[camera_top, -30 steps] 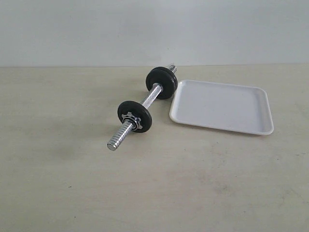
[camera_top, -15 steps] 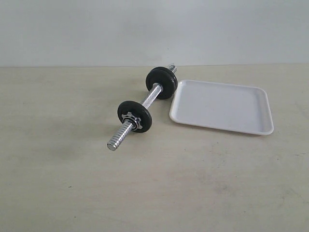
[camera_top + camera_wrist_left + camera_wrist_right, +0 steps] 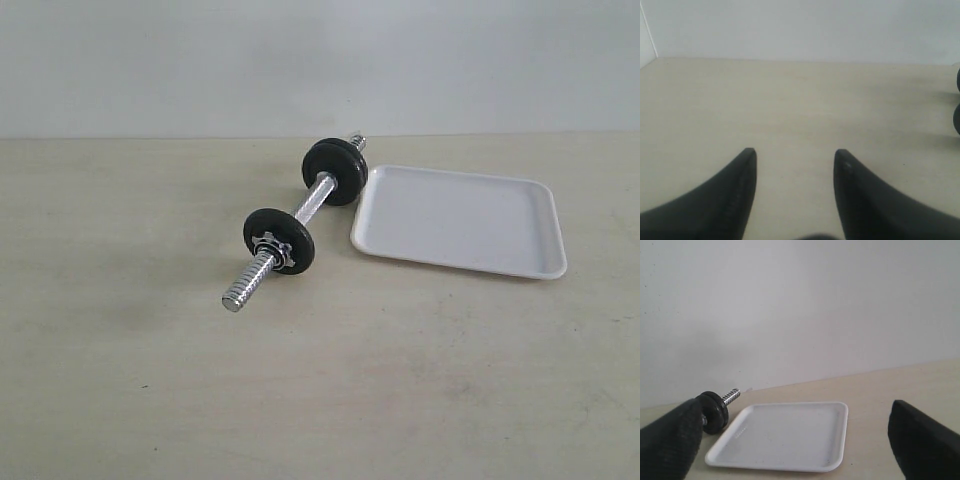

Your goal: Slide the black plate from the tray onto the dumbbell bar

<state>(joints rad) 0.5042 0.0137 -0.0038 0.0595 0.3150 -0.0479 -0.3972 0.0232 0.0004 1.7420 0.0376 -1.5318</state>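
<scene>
Plain white wall, pale beige counter (image 3: 450, 390). Looks basically done to me. The white tray (image 3: 460, 222) on the right has nothing in it, and the dumbbell bar (image 3: 312, 198) just left of it carries two discs. The black plate (image 3: 335, 172) sits at the bar's far end, right by the tray's far-left corner. A second plate (image 3: 278, 240) with a star nut (image 3: 272, 248) sits toward the near end. The left fingers (image 3: 735, 200) are spread over the counter, holding nothing. The right fingers (image 3: 920, 445) are wide apart and empty too. I can't spot a nut outside the far plate, so maybe that's what's left.

no readable text, labels, numbers or signs anywhere
</scene>
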